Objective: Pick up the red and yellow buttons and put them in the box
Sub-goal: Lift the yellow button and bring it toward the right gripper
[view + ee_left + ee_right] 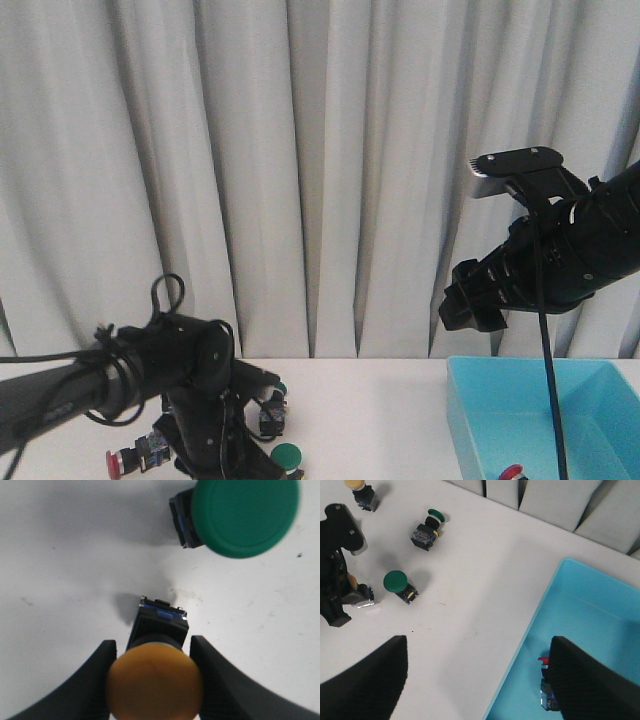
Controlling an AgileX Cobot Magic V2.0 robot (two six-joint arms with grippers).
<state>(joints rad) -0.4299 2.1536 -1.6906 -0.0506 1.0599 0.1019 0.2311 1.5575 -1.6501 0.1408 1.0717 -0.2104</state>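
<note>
Left gripper [152,680]: gripping yellow button [156,680], fingers closed on it
Right gripper [480,680]: gaping wide, hanging above box [590,615]

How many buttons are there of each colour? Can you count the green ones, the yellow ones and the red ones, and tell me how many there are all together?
Green buttons: 2
Yellow buttons: 2
Red buttons: 2, one of them in the blue box
Total: 6 buttons
</note>
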